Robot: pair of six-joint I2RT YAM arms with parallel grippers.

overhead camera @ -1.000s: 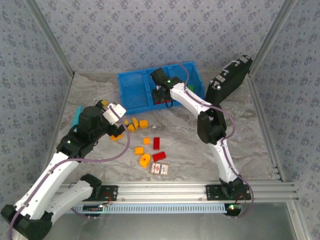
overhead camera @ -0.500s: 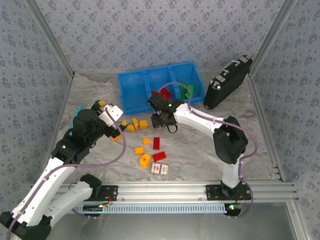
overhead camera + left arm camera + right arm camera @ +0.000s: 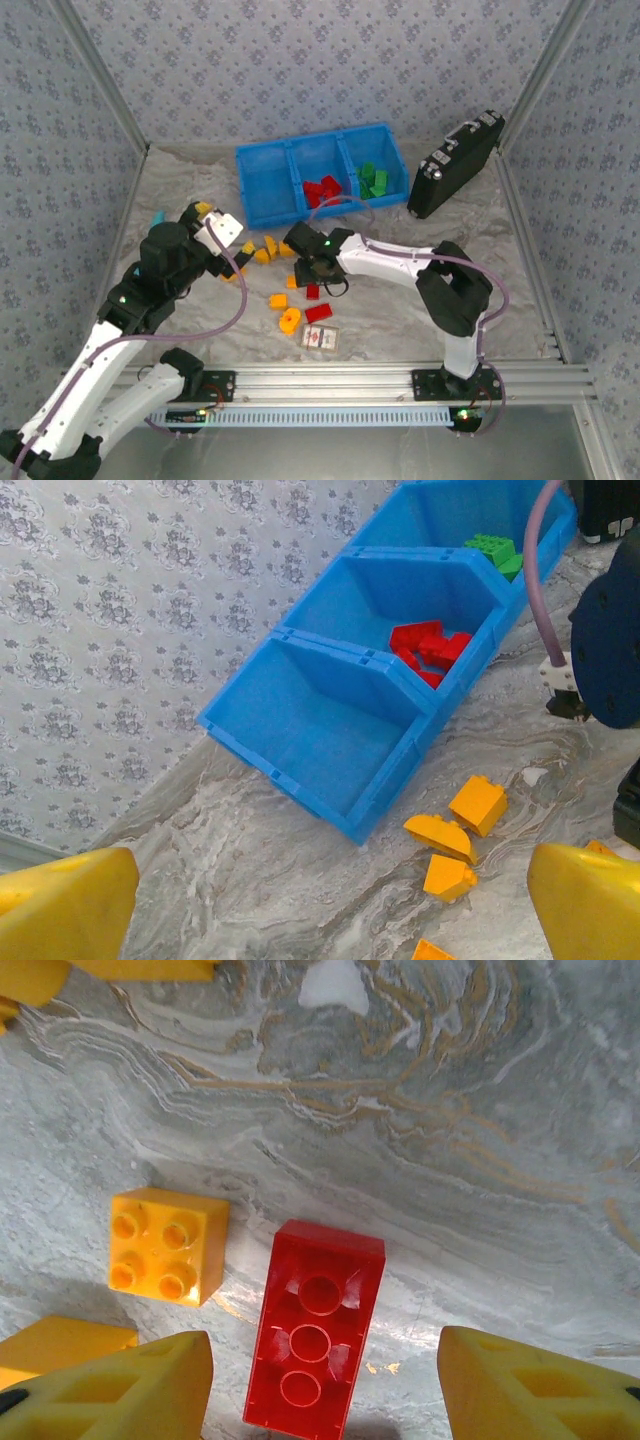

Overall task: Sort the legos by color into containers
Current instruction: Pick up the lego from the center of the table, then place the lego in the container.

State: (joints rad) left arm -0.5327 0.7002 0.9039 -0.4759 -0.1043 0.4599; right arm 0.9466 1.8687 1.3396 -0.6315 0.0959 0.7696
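Fingers [image 3: 130, 1390] of your right gripper [image 3: 322, 1370] stand apart, one on each side of a red brick [image 3: 315, 1330], with bare marbled table [image 3: 450, 1110] showing in both gaps, so nothing is gripped. That brick is a long one lying underside up, three round tubes showing. Just beside it to the left sits a yellow square brick [image 3: 165, 1245], four studs up. The red brick's near end is in shadow at the picture's edge, and another yellow piece [image 3: 60, 1345] is cut off behind the left finger.

From above, your right arm [image 3: 400, 265] runs from its near-right base up to a bent elbow, then stretches left to mid-table, gripper pointing down. Nearer you lie a round yellow piece [image 3: 289, 320], another red brick [image 3: 320, 313] and a patterned card box [image 3: 320, 338].

Your left gripper [image 3: 320, 910] is spread wide and holds nothing. It hangs over the left side of the table, facing the tray, with yellow-orange bricks [image 3: 450, 830] loose on the table ahead of it. A teal pen [image 3: 155, 218] is mostly hidden behind that arm.

Farther back, the blue tray [image 3: 310, 145] holds red bricks [image 3: 320, 190] in its middle compartment and green bricks [image 3: 372, 180] in the right one; you cannot count them reliably. A black case [image 3: 455, 165] leans at the far right.
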